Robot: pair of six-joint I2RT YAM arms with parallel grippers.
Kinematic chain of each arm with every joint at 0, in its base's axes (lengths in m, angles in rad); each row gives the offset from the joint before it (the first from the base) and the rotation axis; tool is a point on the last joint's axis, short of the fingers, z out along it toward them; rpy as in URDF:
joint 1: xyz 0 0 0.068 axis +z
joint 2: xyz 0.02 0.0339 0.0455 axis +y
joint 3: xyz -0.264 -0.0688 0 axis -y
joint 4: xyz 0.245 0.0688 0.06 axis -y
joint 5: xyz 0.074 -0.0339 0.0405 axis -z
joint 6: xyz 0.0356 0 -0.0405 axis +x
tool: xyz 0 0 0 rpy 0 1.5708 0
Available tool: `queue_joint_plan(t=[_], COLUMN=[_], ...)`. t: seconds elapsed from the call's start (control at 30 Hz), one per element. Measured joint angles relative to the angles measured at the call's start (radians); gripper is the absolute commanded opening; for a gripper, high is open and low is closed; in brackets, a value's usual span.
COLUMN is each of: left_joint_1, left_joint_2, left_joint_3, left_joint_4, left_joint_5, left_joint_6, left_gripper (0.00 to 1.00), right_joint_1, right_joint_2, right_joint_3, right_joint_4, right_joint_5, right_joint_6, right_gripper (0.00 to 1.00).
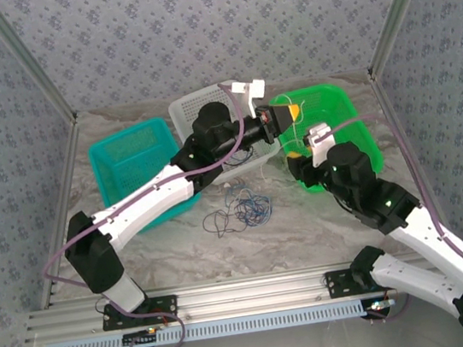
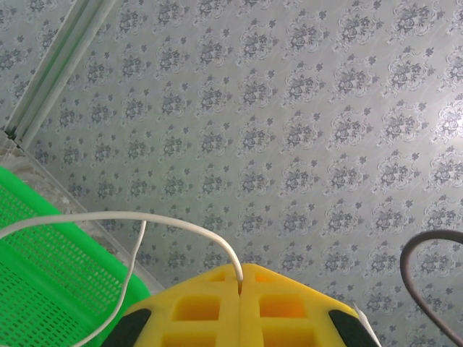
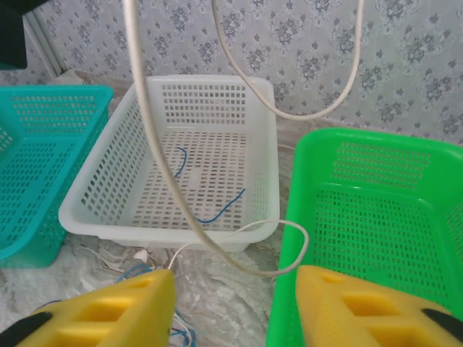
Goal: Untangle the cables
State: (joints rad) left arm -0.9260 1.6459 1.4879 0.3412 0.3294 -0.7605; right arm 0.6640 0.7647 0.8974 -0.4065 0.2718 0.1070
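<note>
My left gripper (image 2: pixel 239 280) is shut on a white cable (image 2: pixel 173 220) and holds it high over the green basket (image 1: pixel 339 107); it shows in the top view as a yellow tip (image 1: pixel 292 111). The cable hangs down in long loops (image 3: pixel 155 144) in front of the right wrist camera. My right gripper (image 3: pixel 235 293) stands open high above the green basket's near left part (image 1: pixel 297 157), and the cable's lowest loop passes between its fingers without being pinched. A tangle of blue, black and white cables (image 1: pixel 241 211) lies on the table. A blue cable (image 3: pixel 221 210) lies in the white basket (image 3: pixel 94 210).
A teal basket (image 1: pixel 131 166), the white basket (image 1: pixel 197 109) and the green basket (image 3: pixel 376 217) stand in a row at the back. The left arm reaches across in front of the teal and white baskets. Patterned walls enclose the table.
</note>
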Motion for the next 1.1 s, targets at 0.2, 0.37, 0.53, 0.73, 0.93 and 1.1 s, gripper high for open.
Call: queue_joint_plan(t=[0.2, 0.37, 0.53, 0.73, 0.93, 1.1], left_joint_1=[0.000, 0.000, 0.009, 0.035, 0.049, 0.049], left_joint_2=[0.000, 0.000, 0.000, 0.017, 0.136, 0.209], left_joint_3=[0.000, 0.000, 0.000, -0.003, 0.120, 0.266], left_joint_4=[-0.001, -0.001, -0.003, 0.005, -0.004, -0.029], left_joint_5=[0.000, -0.001, -0.005, -0.004, 0.011, 0.045], left_joint_6=[-0.019, -0.034, -0.051, -0.088, -0.103, -0.104], left_gripper=[0.00, 0.00, 0.01, 0.03, 0.04, 0.04], right_joint_1=[-0.027, -0.055, -0.067, -0.093, -0.134, -0.173], right_joint_2=[0.004, 0.004, 0.001, -0.004, 0.014, 0.056], right_joint_3=[0.014, 0.021, 0.047, 0.103, 0.235, 0.366], right_joint_4=[0.000, -0.007, -0.046, -0.127, -0.220, -0.254], right_joint_5=[-0.019, -0.050, -0.079, -0.087, -0.085, -0.085], right_joint_6=[-0.030, -0.039, -0.037, -0.017, -0.022, -0.049], right_gripper=[0.18, 0.00, 0.00, 0.00, 0.00, 0.00])
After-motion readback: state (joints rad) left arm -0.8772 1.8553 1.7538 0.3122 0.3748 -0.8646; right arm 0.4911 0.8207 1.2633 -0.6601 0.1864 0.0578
